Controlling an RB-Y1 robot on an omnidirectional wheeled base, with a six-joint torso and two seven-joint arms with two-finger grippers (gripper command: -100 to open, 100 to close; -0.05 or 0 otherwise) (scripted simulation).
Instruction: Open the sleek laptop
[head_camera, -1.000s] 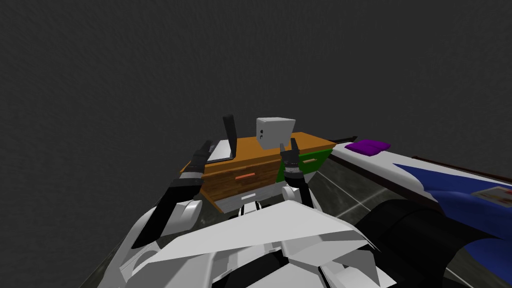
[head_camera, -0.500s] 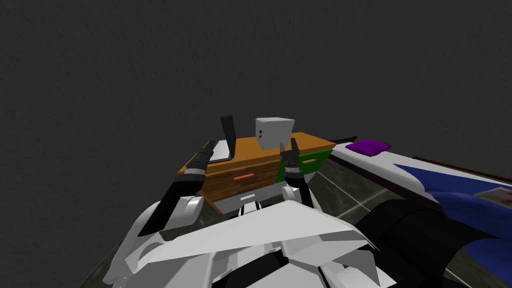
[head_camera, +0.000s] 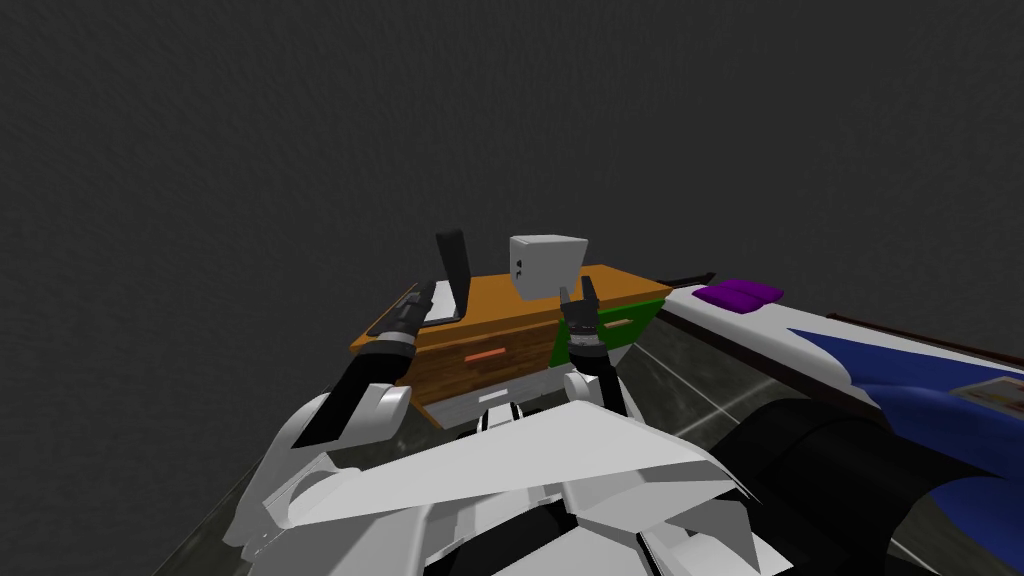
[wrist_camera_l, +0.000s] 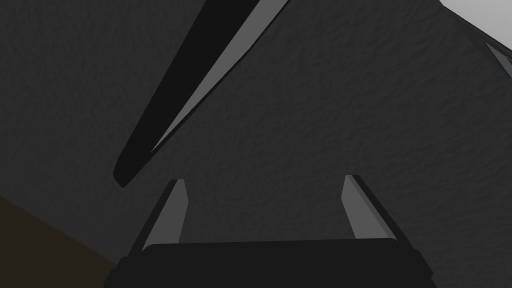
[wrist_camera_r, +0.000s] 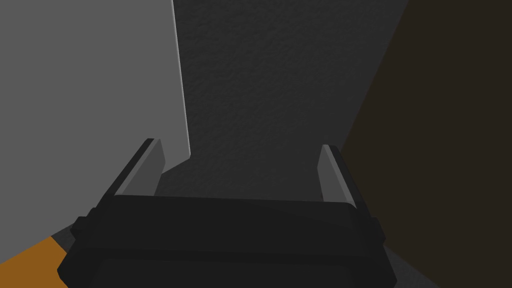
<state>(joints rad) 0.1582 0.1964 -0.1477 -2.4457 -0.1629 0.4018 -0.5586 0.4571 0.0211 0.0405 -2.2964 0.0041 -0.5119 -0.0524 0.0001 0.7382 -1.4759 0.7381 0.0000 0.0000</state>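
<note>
Laptop (head_camera: 450, 285) on the left end of dresser (head_camera: 515, 308); lid (head_camera: 455, 258) stood nearly upright.
Lid judged thin, stiff, light, likely slippery; best taken at its free top edge; left gripper (head_camera: 421, 297) spread wide, empty, just beside it; right gripper (head_camera: 578, 292) likewise spread, empty, by grey box (head_camera: 545, 265); open room leftward.

Spread end effector (wrist_camera_r: 240, 146) beside grey box (wrist_camera_r: 85, 110)

The laptop (head_camera: 455, 280) is set open on the left end of an orange-topped cabinet (head_camera: 500, 298); its thin dark lid (head_camera: 452, 258) is raised nearly upright, slightly tilted; its flat base (head_camera: 443, 305) is coloured light grey, edged dark.
</note>
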